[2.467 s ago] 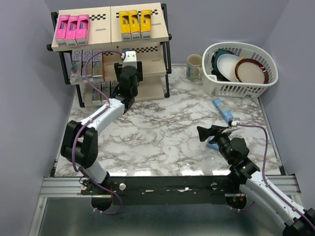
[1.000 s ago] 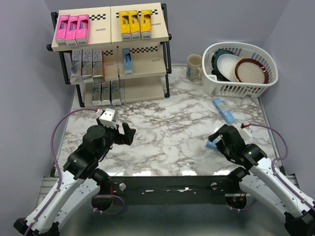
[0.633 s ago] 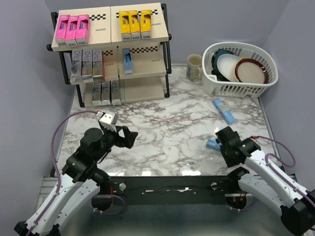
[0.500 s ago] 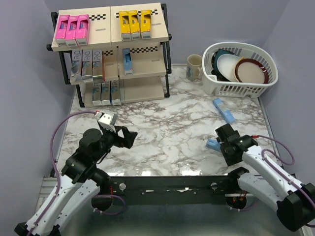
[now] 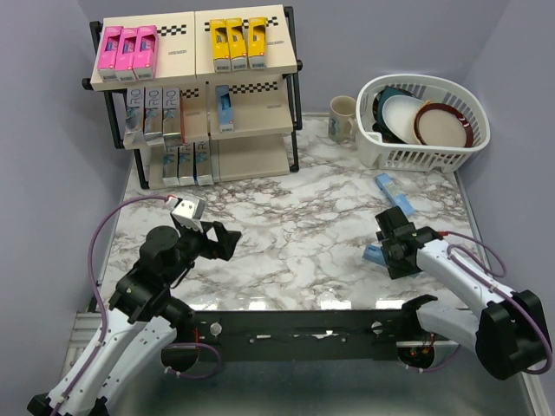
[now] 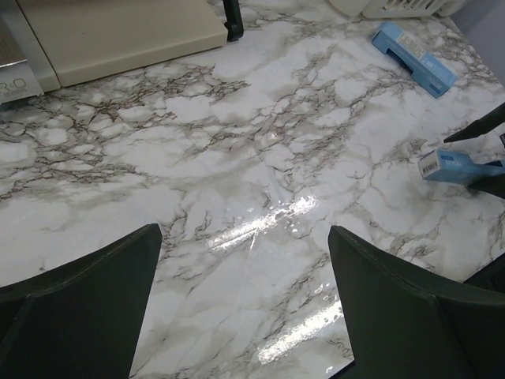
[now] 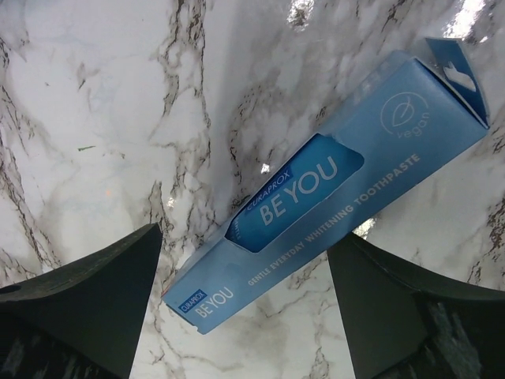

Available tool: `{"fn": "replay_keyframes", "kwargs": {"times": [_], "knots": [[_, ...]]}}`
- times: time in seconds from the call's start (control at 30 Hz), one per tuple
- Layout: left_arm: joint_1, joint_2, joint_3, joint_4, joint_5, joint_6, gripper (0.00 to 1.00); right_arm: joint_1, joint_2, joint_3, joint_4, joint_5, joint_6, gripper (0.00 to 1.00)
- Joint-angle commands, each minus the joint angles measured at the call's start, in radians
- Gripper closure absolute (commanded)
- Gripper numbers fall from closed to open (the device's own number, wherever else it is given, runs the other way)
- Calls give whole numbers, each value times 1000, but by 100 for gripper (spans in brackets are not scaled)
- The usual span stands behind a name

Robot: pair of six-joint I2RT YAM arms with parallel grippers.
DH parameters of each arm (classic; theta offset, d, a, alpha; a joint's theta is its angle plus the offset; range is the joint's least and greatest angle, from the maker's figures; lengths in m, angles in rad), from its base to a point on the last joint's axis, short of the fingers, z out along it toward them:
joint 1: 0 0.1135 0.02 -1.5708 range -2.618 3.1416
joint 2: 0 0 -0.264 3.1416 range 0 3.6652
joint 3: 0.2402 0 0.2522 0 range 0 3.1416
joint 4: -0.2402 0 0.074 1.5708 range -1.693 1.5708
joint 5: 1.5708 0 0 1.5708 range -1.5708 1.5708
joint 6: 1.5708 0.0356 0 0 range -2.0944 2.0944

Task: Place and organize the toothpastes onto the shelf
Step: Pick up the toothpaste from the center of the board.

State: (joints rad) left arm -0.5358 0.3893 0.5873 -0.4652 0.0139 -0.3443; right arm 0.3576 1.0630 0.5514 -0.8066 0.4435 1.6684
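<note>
A light blue toothpaste carton (image 7: 316, 213) lies diagonally on the marble, and my right gripper (image 7: 245, 241) stands open astride its near end, fingers clear of it on both sides. From above, this carton (image 5: 374, 254) pokes out left of the right gripper (image 5: 388, 244). A second light blue carton (image 5: 395, 195) lies farther back. The shelf (image 5: 260, 121) holds pink (image 5: 127, 48) and yellow (image 5: 239, 41) cartons on top, silver ones (image 5: 152, 111) and one light blue (image 5: 225, 107) in the middle, and silver ones (image 5: 186, 162) at the bottom. My left gripper (image 5: 224, 241) hangs open and empty over the near left marble.
A white dish basket (image 5: 381, 152) with plates stands at the back right, with a mug (image 5: 342, 117) to its left. Purple walls close in both sides. In the left wrist view the shelf's bottom board (image 6: 118, 35) lies ahead to the left, and both loose cartons (image 6: 414, 57) (image 6: 458, 166) to the right.
My left arm has pulled back from the shelf, leaving a light blue carton on the middle tier. My right gripper has swung over the near carton and come down around it.
</note>
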Motion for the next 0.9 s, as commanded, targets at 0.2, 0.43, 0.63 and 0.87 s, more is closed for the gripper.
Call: {"fn": "replay_keyframes", "kwargs": {"times": [0.2, 0.43, 0.63, 0.87], "knots": [[8, 23, -18, 17, 78, -4, 1, -8, 60, -1, 64, -26, -85, 21], [10, 29, -24, 23, 87, -5, 1, -8, 40, -18, 147, -97, -263, 39], [13, 75, -26, 25, 112, -16, 1, -8, -12, -47, 234, -158, -438, 49], [17, 152, -29, 52, 184, -62, 1, -6, -9, -94, 375, -239, -567, 35]]}}
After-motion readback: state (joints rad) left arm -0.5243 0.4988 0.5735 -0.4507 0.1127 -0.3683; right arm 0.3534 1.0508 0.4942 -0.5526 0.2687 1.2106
